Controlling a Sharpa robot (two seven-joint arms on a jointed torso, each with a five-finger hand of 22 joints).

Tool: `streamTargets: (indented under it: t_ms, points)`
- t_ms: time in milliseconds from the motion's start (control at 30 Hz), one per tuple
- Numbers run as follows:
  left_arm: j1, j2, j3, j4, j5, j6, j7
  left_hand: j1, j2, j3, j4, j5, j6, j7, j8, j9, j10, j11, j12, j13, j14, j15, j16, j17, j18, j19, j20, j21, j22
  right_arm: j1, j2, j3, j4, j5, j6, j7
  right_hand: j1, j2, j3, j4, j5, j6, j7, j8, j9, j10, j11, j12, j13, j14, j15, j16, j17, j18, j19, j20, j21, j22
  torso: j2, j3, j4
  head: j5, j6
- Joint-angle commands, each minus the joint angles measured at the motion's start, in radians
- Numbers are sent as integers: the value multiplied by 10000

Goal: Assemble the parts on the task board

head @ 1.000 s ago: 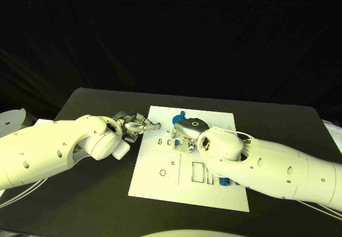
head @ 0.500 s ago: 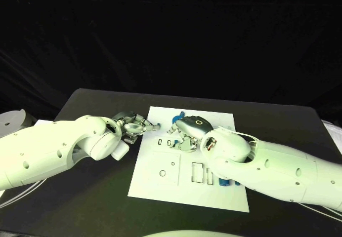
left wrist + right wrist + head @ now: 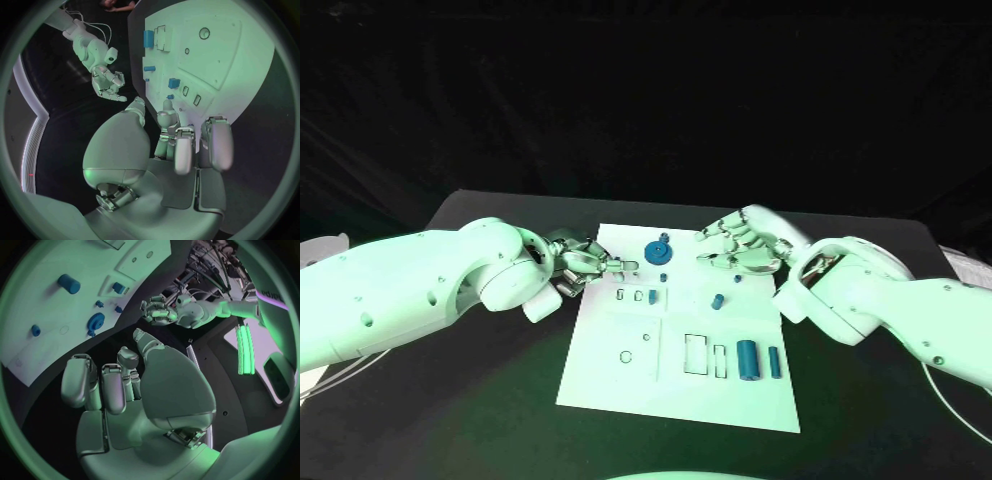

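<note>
Right hand (image 3: pixel 740 240) lifted off task board (image 3: pixel 678 400), fingers spread, empty, left hand (image 3: pixel 583 262) curled, empty

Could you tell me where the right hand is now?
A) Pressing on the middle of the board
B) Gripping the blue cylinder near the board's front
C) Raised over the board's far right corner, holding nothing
C: the right hand hangs with fingers apart over the far right corner of the board, nothing in it.
</note>
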Motion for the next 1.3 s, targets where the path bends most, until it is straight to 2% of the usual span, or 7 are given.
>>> streamTargets:
  t_ms: [33, 233, 300, 367, 633, 800, 1300]
  points:
    - [156, 318, 19, -319, -1117, 1741, -1112, -164, 163, -291, 5, -12, 116, -74, 186, 107, 58, -93, 129, 123, 1053, -105, 31, 2630, -111, 53, -104, -11, 351, 59, -365, 3, 137, 2885, -326, 803, -3, 26, 7, 10, 66, 43, -8, 21, 5, -23, -1, -32, -20, 532, 50, -59, 716, 107, -10, -5, -43, -14, -80, 66, -109, 60, 4]
    - [370, 1096, 27, -1001, -2358, 2621, -1914, -262, 327, -562, 15, -35, 63, -106, 300, 199, 85, -128, 190, 177, 1053, -141, 31, 2630, -123, 74, -150, 15, 397, 110, -904, 4, 238, 3178, -419, 799, -27, 21, -11, 12, 103, 45, -12, 21, 5, -24, -6, -53, -57, 533, 44, -82, 691, 109, 0, -11, -58, -30, -111, 132, -190, 114, 8]
    - [417, 1329, 29, -1187, -2641, 2727, -2064, -281, 334, -651, 14, -41, 8, -98, 295, 207, 63, -124, 159, 132, 1053, -142, 31, 2630, -122, 70, -155, 7, 391, 115, -986, 3, 252, 3181, -430, 779, -50, 18, -27, 20, 109, 45, -14, 21, 4, -28, -6, -66, -77, 534, 42, -91, 683, 111, 2, -13, -68, -43, -108, 136, -210, 126, 18]
    - [458, 1558, 30, -1368, -2826, 2807, -2199, -292, 329, -709, 14, -44, -17, -95, 293, 211, 65, -121, 168, 145, 1053, -141, 31, 2630, -124, 73, -157, 10, 397, 118, -1042, 1, 263, 3161, -441, 758, -55, 17, -30, 22, 109, 46, -14, 21, 4, -29, -6, -68, -81, 533, 42, -94, 679, 111, 1, -14, -72, -48, -103, 129, -213, 132, 28]
    - [562, 2500, 36, -2063, -3592, 3178, -2604, -445, 431, -1065, 20, -55, 191, -191, 497, 344, 299, -196, 493, 529, 1053, -192, 31, 2630, -202, 226, -196, 258, 721, 122, -1140, -2, 323, 2890, -494, 657, -74, 12, -46, 28, 114, 49, -17, 23, 5, -43, -9, -98, -116, 530, 40, -117, 653, 117, -4, -16, -94, -78, -111, 72, -85, 73, 26]
    - [576, 2956, 36, -2454, -3694, 3430, -2701, -462, 490, -1120, 21, -55, 215, -209, 538, 379, 334, -213, 541, 589, 1053, -208, 31, 2630, -214, 251, -211, 298, 774, 123, -1130, -2, 336, 2780, -503, 595, -74, 12, -46, 28, 114, 49, -17, 23, 5, -43, -9, -98, -116, 530, 40, -117, 653, 117, -4, -16, -94, -78, -101, 50, -73, 98, 20]
    - [551, 3823, -3, -3298, -4054, 3995, -2710, -226, 792, -1266, -14, -51, 285, -308, 860, 709, 382, -297, 614, 681, 1053, -278, 31, 2630, -233, 284, -278, 359, 864, 123, -1052, -2, 377, 2556, -459, 451, -87, -4, -71, 23, 151, 44, -22, 20, 4, -99, -14, -192, -210, 523, 35, -156, 613, 126, -15, -22, -135, -133, -85, -2, 0, 49, -35]
